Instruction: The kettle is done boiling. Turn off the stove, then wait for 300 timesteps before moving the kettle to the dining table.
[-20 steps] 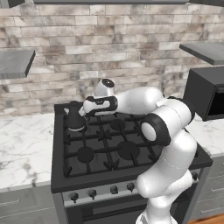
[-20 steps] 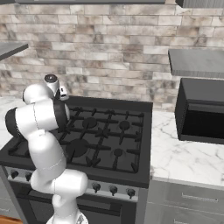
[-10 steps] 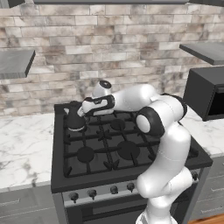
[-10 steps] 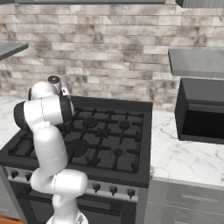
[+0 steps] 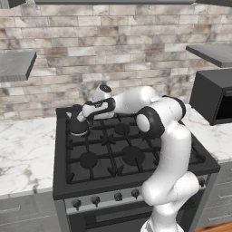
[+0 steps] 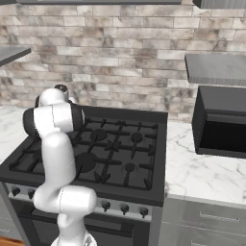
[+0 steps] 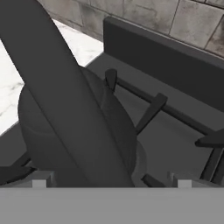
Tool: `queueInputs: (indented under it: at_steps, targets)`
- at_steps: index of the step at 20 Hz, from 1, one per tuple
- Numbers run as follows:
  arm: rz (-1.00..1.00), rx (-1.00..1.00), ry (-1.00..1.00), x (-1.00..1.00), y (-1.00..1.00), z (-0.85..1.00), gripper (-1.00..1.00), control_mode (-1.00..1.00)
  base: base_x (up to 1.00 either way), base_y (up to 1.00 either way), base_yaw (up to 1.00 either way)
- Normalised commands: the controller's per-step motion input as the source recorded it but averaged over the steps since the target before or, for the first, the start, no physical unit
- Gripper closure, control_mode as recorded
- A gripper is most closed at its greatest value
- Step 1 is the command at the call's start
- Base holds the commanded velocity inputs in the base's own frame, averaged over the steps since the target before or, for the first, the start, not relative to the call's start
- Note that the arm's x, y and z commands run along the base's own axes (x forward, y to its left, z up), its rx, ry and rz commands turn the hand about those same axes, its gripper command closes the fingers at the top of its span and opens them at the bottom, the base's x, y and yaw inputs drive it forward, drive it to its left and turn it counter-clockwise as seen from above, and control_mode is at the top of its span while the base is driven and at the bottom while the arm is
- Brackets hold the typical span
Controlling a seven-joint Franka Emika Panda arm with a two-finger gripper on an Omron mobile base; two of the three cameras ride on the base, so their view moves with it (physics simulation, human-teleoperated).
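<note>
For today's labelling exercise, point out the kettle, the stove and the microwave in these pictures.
kettle [image 5: 77, 126], left base view, on its dark rounded body.
stove [image 6: 126, 153], right base view, on the black grate near the middle.
microwave [image 6: 222, 120], right base view, on its dark front.

Kitchen, gas stove [image 5: 122, 149], marble counters [image 6: 202, 173], microwave [image 6: 222, 122]

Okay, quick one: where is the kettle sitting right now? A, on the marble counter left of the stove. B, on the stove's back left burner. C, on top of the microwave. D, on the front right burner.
B: the kettle rests on the grate at the back left corner of the stove, with the open gripper right at its handle.
</note>
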Motion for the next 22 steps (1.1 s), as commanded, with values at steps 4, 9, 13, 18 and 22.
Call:
queueInputs:
  at_steps: [4, 9, 13, 18, 22]
  targets:
    - [0.01, 0.01, 0.06, 0.33, 0.08, -0.14, -1.00, -1.00, 0.00, 0.00, 0.00]
    - [0.01, 0.01, 0.05, 0.28, 0.05, -0.15, -1.00, -1.00, 0.00, 0.00, 0.00]
    - [0.03, 0.00, 0.01, 0.01, 0.13, -0.23, -1.00, -1.00, 0.00, 0.00, 0.00]
    - [0.02, 0.00, 0.01, 0.00, 0.23, -0.39, 1.00, -1.00, 0.00, 0.00, 0.00]
    - [0.04, 0.00, 0.02, 0.00, 0.18, -0.27, 1.00, -1.00, 0.00, 0.00, 0.00]
